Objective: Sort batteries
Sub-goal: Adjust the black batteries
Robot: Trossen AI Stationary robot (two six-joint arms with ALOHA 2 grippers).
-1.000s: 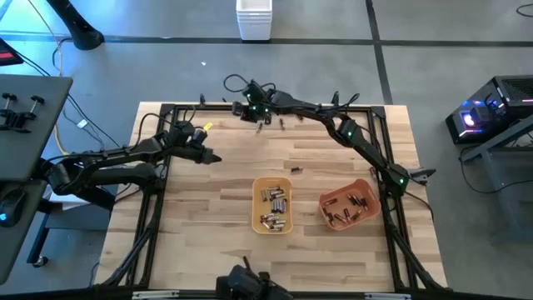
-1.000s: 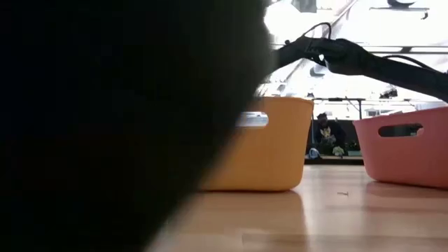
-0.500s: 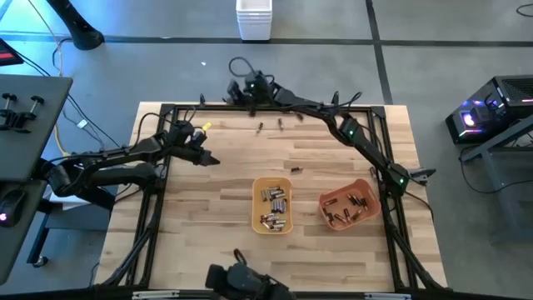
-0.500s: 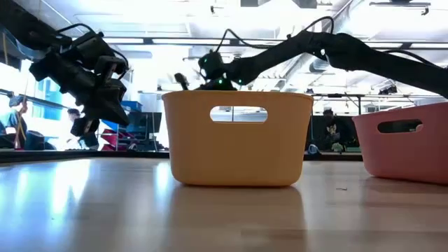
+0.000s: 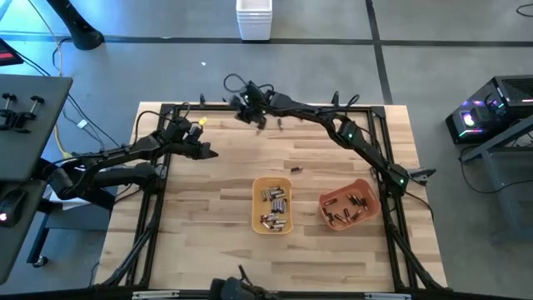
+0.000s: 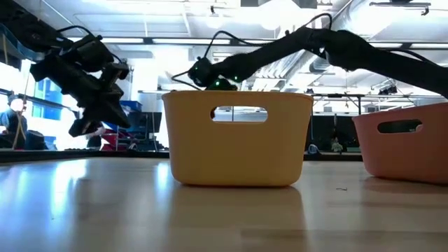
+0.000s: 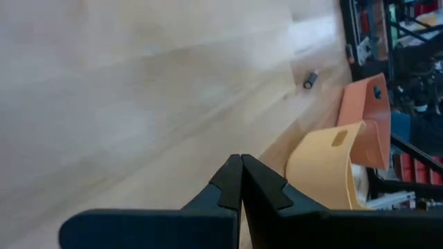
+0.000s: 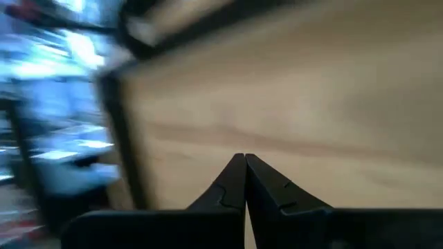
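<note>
Batteries (image 5: 273, 208) filled the yellow tray (image 5: 256, 190) at six o'clock on the table (image 5: 208, 200), more lay in the orange tray (image 5: 367, 190) at about four, and a few strays (image 5: 281, 124) waited near twelve — one (image 5: 295, 170) just above the yellow tray. My right claw (image 5: 260, 123) hovered clenched and empty by the twelve o'clock strays; my left claw (image 5: 214, 153) hung clenched and empty at ten. To do this well, I judged I should open before descending, straddle one cell across its width — then close.
</note>
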